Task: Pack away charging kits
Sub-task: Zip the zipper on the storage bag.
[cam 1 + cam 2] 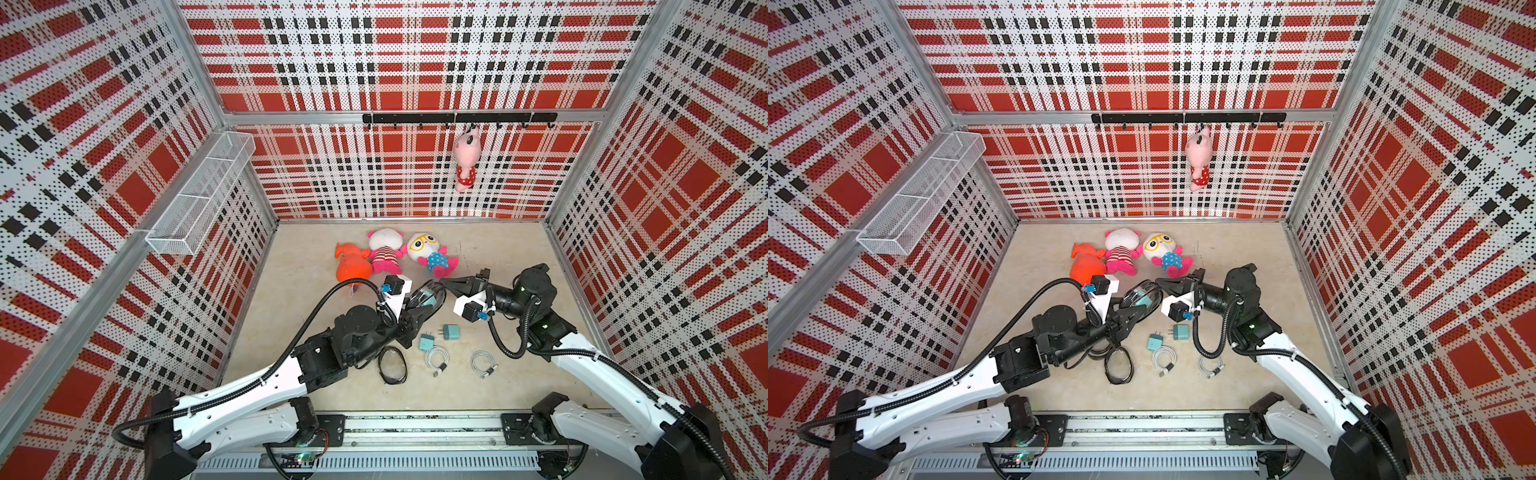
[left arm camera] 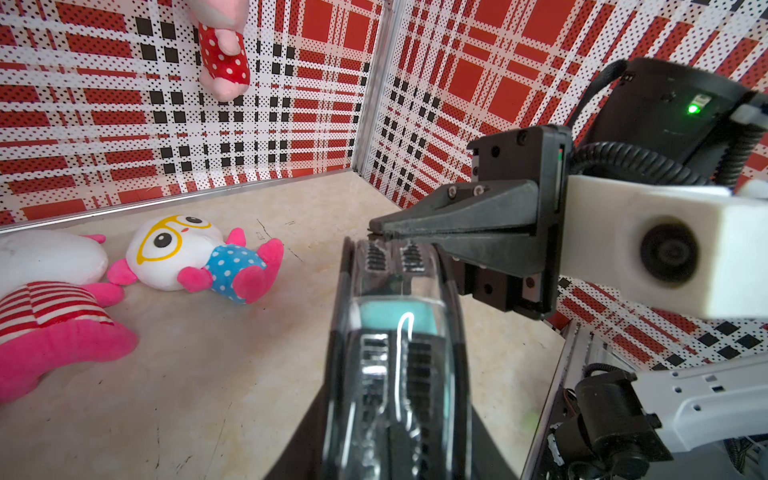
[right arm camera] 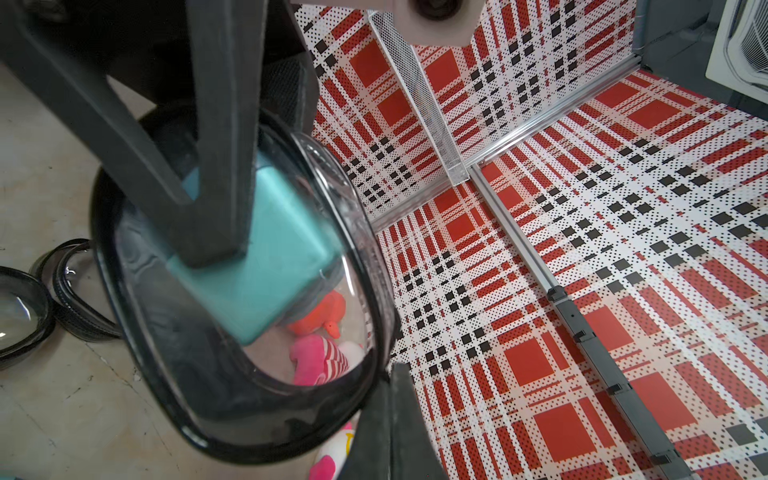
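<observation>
Left gripper (image 1: 420, 306) clamps a clear, black-rimmed oval plastic case (image 1: 430, 291). Smooth teal cube adapter (image 3: 266, 266) sits inside. Right gripper (image 2: 376, 232) is pinched closed at the case's far-right rim.

Teal plug adapters (image 1: 451, 332); white cables (image 1: 431, 358); clear, black-rimmed case (image 1: 428, 296); red, white and black plaid walls (image 1: 374, 62); beige tabletop (image 1: 478, 395).

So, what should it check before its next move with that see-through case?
1. Clear case held by left fingers: ok.
2. Teal adapter inside case: ok.
3. Right fingers shut at case rim: ok; gripping the zip pull: cannot tell.
4. Cable inside case: cannot tell.
5. Loose adapters and cables packed: not ok, two of each lie on the table.
</observation>
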`<state>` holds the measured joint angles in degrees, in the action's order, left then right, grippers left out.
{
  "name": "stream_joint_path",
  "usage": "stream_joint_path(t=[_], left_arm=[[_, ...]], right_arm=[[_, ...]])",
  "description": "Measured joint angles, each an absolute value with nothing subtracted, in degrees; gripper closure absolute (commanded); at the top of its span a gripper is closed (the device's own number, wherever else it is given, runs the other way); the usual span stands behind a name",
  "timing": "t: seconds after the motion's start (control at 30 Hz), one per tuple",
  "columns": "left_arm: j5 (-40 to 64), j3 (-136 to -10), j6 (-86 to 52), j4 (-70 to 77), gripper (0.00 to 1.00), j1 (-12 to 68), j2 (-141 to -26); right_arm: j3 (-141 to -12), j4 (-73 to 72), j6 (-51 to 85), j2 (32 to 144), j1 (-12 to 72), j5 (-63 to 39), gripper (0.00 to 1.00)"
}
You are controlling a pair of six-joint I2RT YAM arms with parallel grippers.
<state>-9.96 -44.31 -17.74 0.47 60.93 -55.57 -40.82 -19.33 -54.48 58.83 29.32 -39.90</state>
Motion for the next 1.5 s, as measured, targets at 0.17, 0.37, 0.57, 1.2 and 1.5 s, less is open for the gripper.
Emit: stream_joint_path(t=[0.17, 0.37, 0.57, 1.2, 1.5], left_arm=[[-11.0, -44.8, -17.7, 0.1, 1.0, 62.0, -58.0], [-11.3, -45.5, -17.3, -0.5, 1.0, 62.3, -58.2], [-10.9, -47.1, -16.3, -2.7, 1.0, 62.8, -58.8], [-10.8, -45.3, -17.6, -5.4, 1.0, 61.8, -55.4], [-11.4, -47.1, -17.7, -4.4, 1.0, 61.7, -59.1]], right_arm=[[-41.5, -18.0, -55.0, 58.8, 28.9, -40.6, 1.0], [-43.2, -16.0, -57.4, 58.4, 28.8, -41.5, 1.0], [-43.3, -13.4, -60.7, 56.4, 28.6, -41.9, 1.0], [-43.3, -16.0, -65.1, 59.8, 29.5, -40.1, 1.0], [-44.2, -16.2, -65.8, 60.5, 28.4, -42.8, 1.0]])
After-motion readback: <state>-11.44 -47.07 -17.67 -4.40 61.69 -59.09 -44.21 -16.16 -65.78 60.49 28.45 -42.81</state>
